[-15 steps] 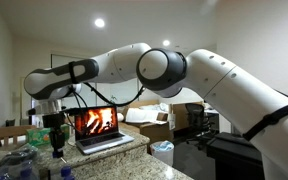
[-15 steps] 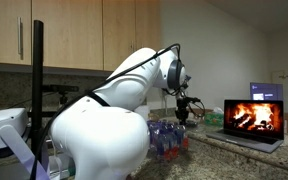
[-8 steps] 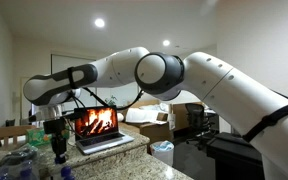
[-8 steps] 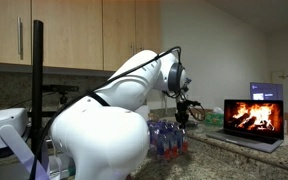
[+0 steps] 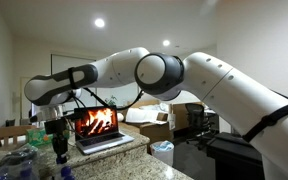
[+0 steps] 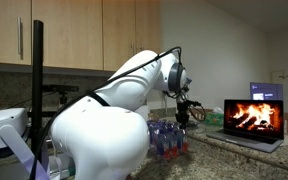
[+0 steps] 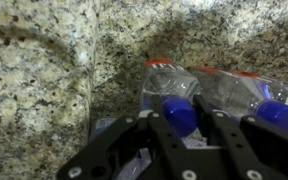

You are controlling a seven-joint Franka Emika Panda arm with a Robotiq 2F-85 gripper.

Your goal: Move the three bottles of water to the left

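Wrist view: hand (image 7: 187, 124) clamped narrow on the blue-capped water bottle (image 7: 169, 88)
Neighbour: second water bottle (image 7: 239, 92) just beside it
Surface: speckled granite tabletop (image 7: 44, 90)
Exterior view: laptop (image 6: 252, 118) showing fire, right of the hand

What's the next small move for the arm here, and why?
Probably a short, straight lift. In the wrist view the tool is shut around one blue-capped bottle, and a second bottle sits right beside it on the granite counter, seemingly touching. Raising the held one first should keep the neighbour from being dragged along when it goes left.
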